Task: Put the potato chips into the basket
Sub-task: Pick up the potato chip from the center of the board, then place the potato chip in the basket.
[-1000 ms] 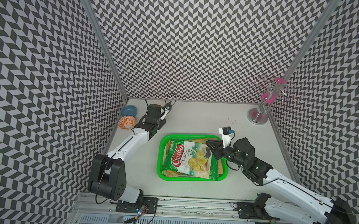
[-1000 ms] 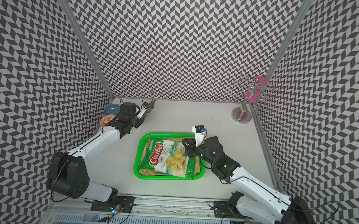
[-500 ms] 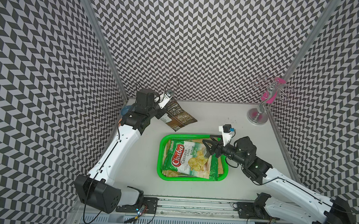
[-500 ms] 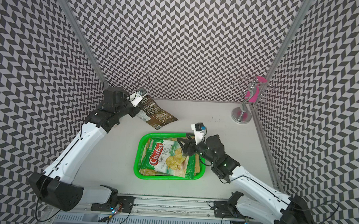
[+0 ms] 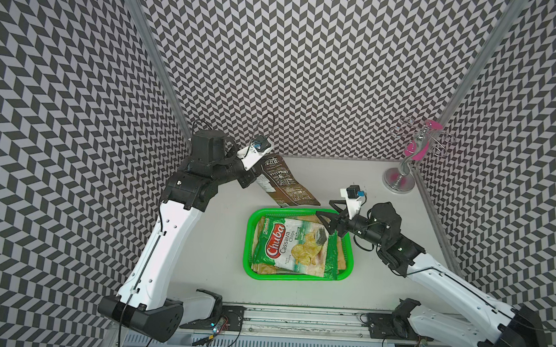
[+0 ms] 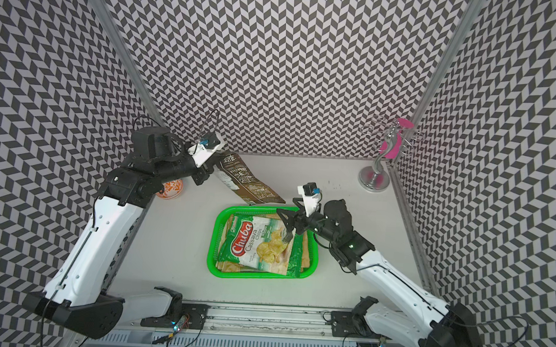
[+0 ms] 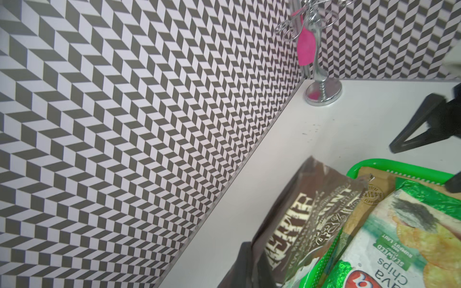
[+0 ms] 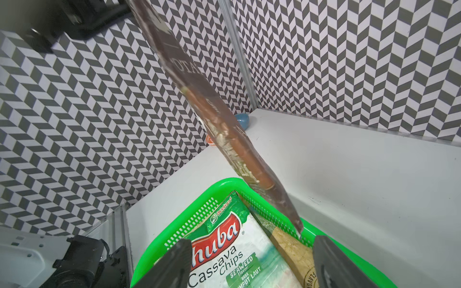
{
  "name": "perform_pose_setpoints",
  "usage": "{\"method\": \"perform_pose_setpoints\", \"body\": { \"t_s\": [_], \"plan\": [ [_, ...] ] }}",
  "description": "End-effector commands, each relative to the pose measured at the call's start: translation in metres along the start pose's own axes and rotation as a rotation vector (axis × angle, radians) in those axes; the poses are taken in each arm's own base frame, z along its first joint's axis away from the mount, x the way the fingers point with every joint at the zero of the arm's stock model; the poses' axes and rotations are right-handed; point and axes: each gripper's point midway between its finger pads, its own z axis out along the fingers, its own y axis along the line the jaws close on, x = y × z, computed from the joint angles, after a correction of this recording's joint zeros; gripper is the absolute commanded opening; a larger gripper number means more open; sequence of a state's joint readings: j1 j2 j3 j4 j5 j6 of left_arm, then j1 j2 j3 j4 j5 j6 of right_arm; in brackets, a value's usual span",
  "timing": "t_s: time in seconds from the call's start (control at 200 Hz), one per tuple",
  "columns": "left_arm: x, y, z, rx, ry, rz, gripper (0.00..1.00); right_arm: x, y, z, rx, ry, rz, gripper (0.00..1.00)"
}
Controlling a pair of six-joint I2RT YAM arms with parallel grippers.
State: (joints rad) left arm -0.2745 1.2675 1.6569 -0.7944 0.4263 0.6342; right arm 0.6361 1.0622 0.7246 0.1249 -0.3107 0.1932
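Observation:
The green basket (image 5: 248, 244) (image 6: 212, 242) sits mid-table with a green-white Chuba potato chips bag (image 5: 290, 246) (image 6: 259, 246) lying on top of tan bags (image 8: 291, 249). My left gripper (image 5: 253, 176) (image 7: 252, 264) is shut on the top of a brown Kettle bag (image 5: 286, 184) (image 7: 306, 219). That bag hangs slanted in the air, its lower end over the basket's far rim (image 8: 199, 199). My right gripper (image 5: 328, 221) (image 8: 249, 261) stands open just above the basket's far right corner, with nothing between its fingers.
A chrome stand with a pink spatula (image 5: 400, 177) occupies the back right corner. An orange patterned bowl (image 6: 170, 188) and a blue bowl (image 8: 242, 121) sit at the back left by the wall. Patterned walls close in three sides.
My left arm has lifted the brown bag from the back left and carried it towards the basket. The right gripper has opened.

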Motion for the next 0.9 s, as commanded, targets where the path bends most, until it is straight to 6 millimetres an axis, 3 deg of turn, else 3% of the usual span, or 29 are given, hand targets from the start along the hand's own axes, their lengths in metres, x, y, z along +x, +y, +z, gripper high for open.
{"method": "perform_pose_setpoints", "body": {
  "t_s": [0.0, 0.155, 0.275, 0.356, 0.466, 0.526, 0.671, 0.891],
  "plan": [
    [-0.029, -0.019, -0.023, 0.085, -0.098, -0.008, 0.0, -0.01, 0.015, 0.001, -0.078, 0.005, -0.065, 0.8],
    [-0.036, -0.029, -0.03, 0.137, -0.127, -0.016, 0.0, -0.012, 0.025, 0.006, -0.147, 0.012, -0.071, 0.79],
    [-0.041, -0.034, -0.036, 0.157, -0.152, -0.025, 0.0, -0.008, 0.032, 0.013, -0.204, 0.038, -0.084, 0.7],
    [-0.044, -0.034, -0.039, 0.157, -0.161, -0.031, 0.0, -0.007, 0.032, 0.017, -0.208, 0.059, -0.076, 0.54],
    [-0.042, -0.034, -0.04, 0.146, -0.158, -0.037, 0.0, -0.012, 0.022, 0.016, -0.136, 0.069, -0.079, 0.16],
    [-0.038, -0.035, -0.039, 0.141, -0.149, -0.042, 0.0, -0.018, 0.014, 0.011, -0.077, 0.052, -0.087, 0.0],
    [-0.012, -0.047, -0.03, 0.159, -0.102, -0.061, 0.0, -0.04, -0.006, -0.01, 0.098, -0.025, -0.117, 0.0],
    [0.055, -0.084, -0.008, 0.219, -0.033, -0.066, 0.0, -0.051, -0.02, -0.031, 0.227, -0.017, -0.172, 0.0]
  ]
}}
